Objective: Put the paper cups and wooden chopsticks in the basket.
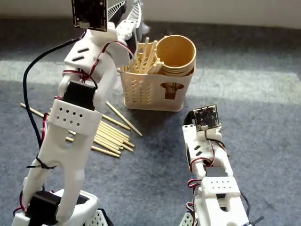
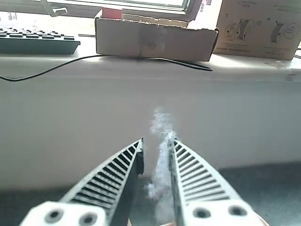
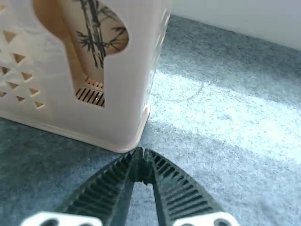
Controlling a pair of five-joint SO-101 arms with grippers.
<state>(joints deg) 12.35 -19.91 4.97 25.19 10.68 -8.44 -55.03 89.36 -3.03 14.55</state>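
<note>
A cream plastic basket [image 1: 141, 89] stands on the grey carpet, holding stacked paper cups [image 1: 176, 54] and a bundle of wooden chopsticks [image 1: 143, 59]. Several more chopsticks [image 1: 110, 134] lie loose on the carpet to its left, partly under the left arm. My left gripper [image 1: 134, 16] is raised above the basket's back left corner. Its fingers [image 2: 156, 140] stand a little apart, with a wisp of white fluff between them. My right gripper [image 3: 142, 162] is shut and empty, low over the carpet just in front of the basket [image 3: 117, 70]. A cup with a bamboo print [image 3: 94, 28] shows through the handle cut-out.
The right arm [image 1: 207, 155] lies at the front right, pointing toward the basket. A white wall [image 2: 70, 122] rises behind the carpet, and its ledge carries a cardboard box [image 2: 150, 42], a keyboard [image 2: 35, 43] and a black cable [image 2: 56, 66]. Bare carpet [image 1: 254, 122] extends right of the basket.
</note>
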